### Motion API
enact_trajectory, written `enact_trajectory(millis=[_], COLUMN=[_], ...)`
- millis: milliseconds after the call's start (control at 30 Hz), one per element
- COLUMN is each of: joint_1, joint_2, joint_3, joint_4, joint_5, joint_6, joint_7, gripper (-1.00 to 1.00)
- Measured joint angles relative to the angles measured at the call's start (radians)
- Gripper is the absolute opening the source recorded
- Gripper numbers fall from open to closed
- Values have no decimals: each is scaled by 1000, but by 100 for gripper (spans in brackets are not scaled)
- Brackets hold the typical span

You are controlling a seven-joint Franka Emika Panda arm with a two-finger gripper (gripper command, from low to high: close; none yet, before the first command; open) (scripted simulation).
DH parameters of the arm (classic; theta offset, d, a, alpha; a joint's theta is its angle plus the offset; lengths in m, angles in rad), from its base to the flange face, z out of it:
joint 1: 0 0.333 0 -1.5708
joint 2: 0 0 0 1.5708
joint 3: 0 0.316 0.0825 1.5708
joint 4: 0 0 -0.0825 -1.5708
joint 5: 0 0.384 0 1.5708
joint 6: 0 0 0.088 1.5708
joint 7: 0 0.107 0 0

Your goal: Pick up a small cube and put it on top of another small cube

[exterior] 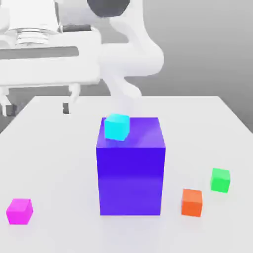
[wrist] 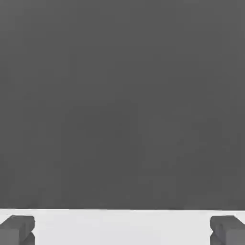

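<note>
The small magenta cube (exterior: 20, 211) rests on the white table (exterior: 59, 163) near the front, at the exterior view's left. My gripper (exterior: 37, 108) hangs high up, over the table's front part at the exterior view's left. It is open wide with nothing between its fingers (exterior: 66, 107). In the hand view the gripper (wrist: 122, 232) points past the table's edge toward a grey background, its two dark fingertips (wrist: 17, 229) far apart.
A big blue-violet block (exterior: 131, 168) stands mid-table with a small cyan cube (exterior: 117, 126) on its top corner. An orange cube (exterior: 191, 202) and a green cube (exterior: 220, 180) lie at the exterior view's right.
</note>
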State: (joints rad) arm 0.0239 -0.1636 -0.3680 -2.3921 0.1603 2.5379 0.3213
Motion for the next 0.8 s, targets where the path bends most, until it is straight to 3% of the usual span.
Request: enact_trajectory(millis=[367,533,567,800], joint_1=[-167,-271,-297,-303], joint_2=[399,579,613,620], joint_3=[-51,44,74,81], joint_4=[-57,-32,-23,-22], joint_5=[123,228,251,255], joint_6=[146,262,287,291], joint_7=[-314,-425,-442,-446], gripper=[0,0,-100,-100])
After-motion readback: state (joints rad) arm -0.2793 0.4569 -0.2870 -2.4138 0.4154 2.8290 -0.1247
